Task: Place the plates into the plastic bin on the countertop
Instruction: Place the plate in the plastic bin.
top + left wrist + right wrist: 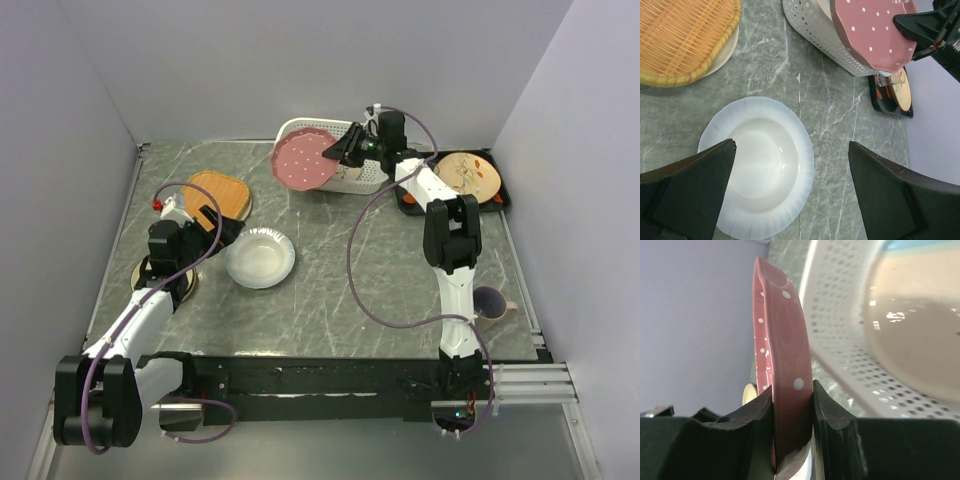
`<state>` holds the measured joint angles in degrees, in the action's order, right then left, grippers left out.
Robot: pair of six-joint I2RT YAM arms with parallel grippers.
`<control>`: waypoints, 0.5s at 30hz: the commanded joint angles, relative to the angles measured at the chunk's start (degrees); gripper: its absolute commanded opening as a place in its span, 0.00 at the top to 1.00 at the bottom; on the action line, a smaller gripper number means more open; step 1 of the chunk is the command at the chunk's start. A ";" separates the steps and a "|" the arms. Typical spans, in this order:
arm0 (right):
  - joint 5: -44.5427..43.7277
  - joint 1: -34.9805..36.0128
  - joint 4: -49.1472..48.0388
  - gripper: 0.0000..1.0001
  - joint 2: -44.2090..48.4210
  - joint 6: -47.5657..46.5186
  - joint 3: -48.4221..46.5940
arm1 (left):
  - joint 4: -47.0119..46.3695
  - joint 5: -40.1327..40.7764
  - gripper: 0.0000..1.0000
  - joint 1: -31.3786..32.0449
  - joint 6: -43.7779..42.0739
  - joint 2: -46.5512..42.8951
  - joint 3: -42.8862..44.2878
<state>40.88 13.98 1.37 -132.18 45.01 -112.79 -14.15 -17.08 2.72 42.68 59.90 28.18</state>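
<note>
Pink speckled plate [303, 160] clamped by right hand [338, 151], arm outstretched at bin [366, 180]; left hand [791, 148] gaping above white plate [260, 259].

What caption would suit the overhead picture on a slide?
Right claw holds a tilted speckled pink plate at the white plastic bin; open left claw hovers near a white plate.
</note>
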 commanded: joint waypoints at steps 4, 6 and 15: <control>0.60 -1.14 -5.50 1.00 0.87 5.69 -7.35 | -3.07 -1.29 0.01 0.18 -1.19 0.48 -0.59; -0.01 -1.41 -4.97 1.00 0.61 5.70 -8.49 | -3.07 -1.46 0.01 0.18 -1.28 0.74 -0.59; -1.16 -1.67 -4.35 1.00 -1.14 6.22 -11.04 | -3.51 -1.73 0.01 0.18 -1.37 0.75 -0.85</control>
<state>38.09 12.69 3.60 -134.32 48.14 -117.91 -14.39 -17.74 2.72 42.63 60.73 27.42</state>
